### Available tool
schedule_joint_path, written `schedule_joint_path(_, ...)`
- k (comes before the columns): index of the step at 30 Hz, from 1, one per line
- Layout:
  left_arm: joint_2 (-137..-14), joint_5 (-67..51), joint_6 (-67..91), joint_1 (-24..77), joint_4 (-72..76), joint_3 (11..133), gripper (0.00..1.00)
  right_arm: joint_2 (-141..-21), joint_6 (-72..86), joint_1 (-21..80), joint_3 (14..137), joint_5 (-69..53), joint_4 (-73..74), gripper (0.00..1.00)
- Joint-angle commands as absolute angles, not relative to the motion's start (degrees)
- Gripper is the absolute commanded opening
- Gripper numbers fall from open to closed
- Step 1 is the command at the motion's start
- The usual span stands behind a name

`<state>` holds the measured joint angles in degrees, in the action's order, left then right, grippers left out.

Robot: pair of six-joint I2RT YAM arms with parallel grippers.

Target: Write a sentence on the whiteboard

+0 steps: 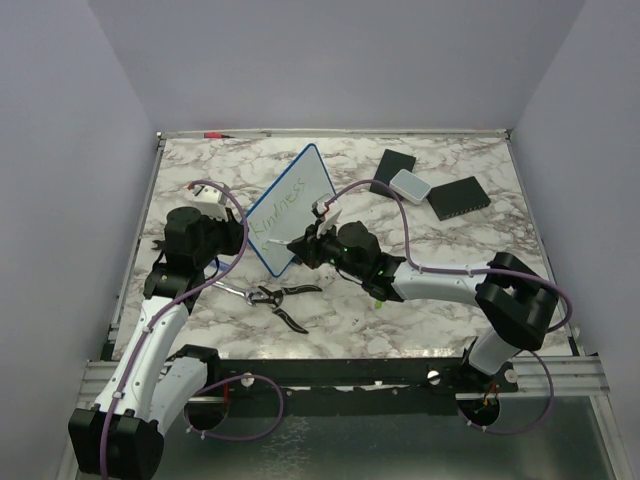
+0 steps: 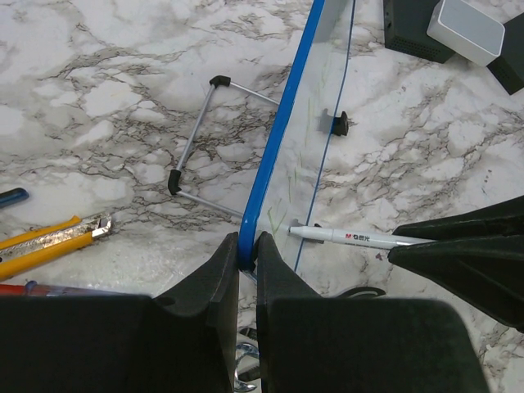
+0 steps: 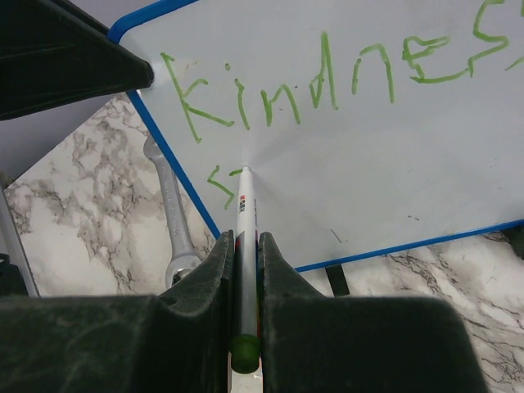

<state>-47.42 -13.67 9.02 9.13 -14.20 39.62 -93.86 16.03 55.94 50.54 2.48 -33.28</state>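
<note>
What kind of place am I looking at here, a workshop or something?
Probably a robotics test bench: a left arm and right arm bolted to a metal rail, a marble-patterned table boxed in by plain walls, and props like a whiteboard and pliers.

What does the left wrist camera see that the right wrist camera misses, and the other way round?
Only the left wrist: a wire stand, a yellow knife and a white box. Only the right wrist: the green word Kindness, readable, with a second line just begun. Both: the whiteboard with its blue frame, and the pen touching it.
</note>
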Motion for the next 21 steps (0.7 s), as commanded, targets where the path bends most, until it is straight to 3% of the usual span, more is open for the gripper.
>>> schedule_joint_path(1, -46.80, -13.42, 8.21, 9.44, -14.50, 39.20, 0.03, -94.40, 16.58, 56.07, 51.77, 8.28, -31.70, 0.01)
schedule_joint_path(21, -46.93, -13.35, 8.19, 9.41, -14.50, 39.21, 0.03, -91.09, 13.59, 56.07, 49.02, 1.87, -37.21, 0.01)
